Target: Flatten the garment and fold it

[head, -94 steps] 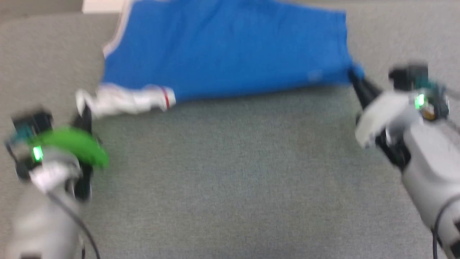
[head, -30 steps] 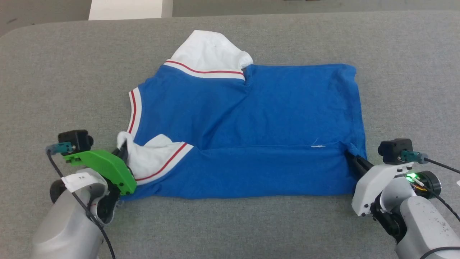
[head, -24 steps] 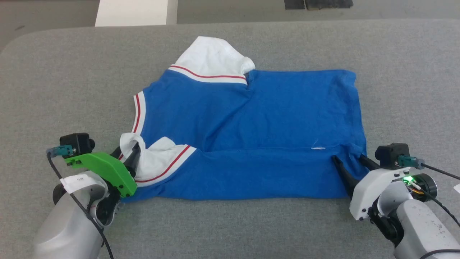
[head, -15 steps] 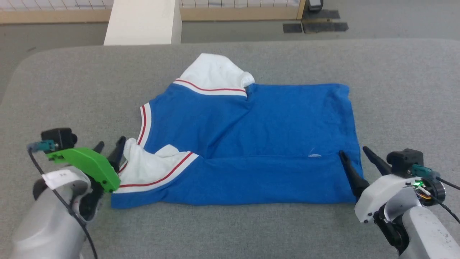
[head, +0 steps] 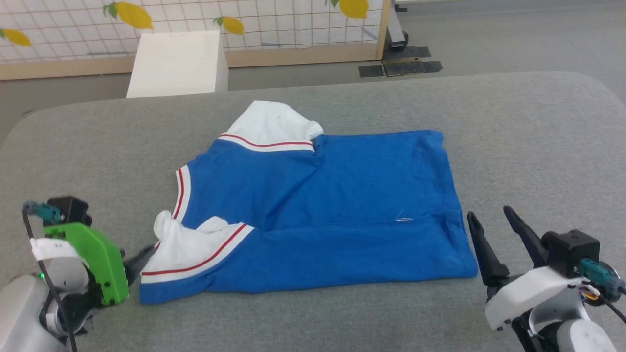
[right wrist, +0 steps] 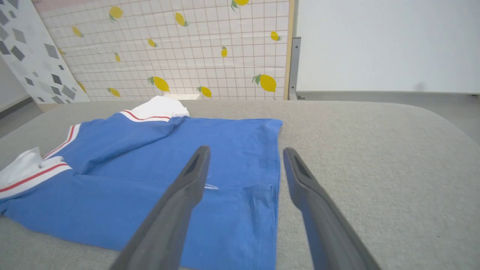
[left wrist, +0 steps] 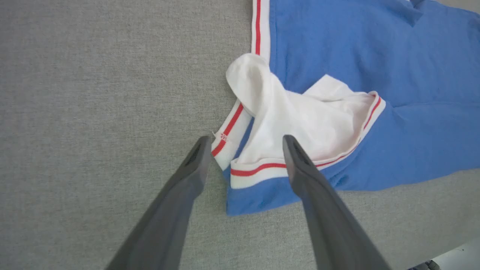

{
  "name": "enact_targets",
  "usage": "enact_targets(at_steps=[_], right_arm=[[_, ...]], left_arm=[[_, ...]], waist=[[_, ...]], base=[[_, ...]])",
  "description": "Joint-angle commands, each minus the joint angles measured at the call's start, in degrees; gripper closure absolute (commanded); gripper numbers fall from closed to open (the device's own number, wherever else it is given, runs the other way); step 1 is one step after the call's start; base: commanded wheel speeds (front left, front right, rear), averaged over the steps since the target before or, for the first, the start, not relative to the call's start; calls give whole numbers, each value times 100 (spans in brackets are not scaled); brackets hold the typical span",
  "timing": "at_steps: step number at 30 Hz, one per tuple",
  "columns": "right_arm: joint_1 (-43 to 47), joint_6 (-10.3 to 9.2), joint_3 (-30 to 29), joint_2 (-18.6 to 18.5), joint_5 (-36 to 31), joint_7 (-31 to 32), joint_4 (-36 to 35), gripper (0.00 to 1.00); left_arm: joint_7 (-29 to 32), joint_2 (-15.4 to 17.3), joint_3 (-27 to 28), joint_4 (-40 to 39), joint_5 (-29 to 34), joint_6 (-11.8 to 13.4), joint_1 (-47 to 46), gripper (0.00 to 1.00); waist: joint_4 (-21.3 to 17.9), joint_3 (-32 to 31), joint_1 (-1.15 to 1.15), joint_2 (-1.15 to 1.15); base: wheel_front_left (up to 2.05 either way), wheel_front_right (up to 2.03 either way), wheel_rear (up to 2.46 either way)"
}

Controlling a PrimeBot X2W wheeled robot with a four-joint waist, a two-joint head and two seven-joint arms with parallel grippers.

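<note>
Half folded, seemingly: with left pincer (left wrist: 245, 140) and right pincer (head: 488, 213) spread and empty, flatten bunched near sleeve (head: 190, 244) first, then pinch shirt (head: 332, 195) corners squarely off bench (head: 538, 146).

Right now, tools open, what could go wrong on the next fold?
The near sleeve lies bunched on the shirt; folding over it would likely trap a lump. The far sleeve sticks out past the edge, so the fold may end uneven. The left tool faces stacked layers and may pinch only some.
</note>
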Motion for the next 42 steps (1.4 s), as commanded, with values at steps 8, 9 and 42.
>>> enact_targets(at_steps=[8,9,42], right_arm=[[361,-10,62,187,-85,302,-695,0],[354,-10,72,191,-83,328,-739,0],[-351,-10,-300,-611,1353,2911,316,0]], left_arm=[[437,228,41,-212,-354,411,663,0],[444,216,38,-187,-362,434,678,0],[-154,-258,-55,-249,-137,359,111,100]], waist=[[-313,175,0,68],[-346,215,0,68],[-96,653,0,68]], base=[[0,0,0],[0,0,0],[0,0,0]])
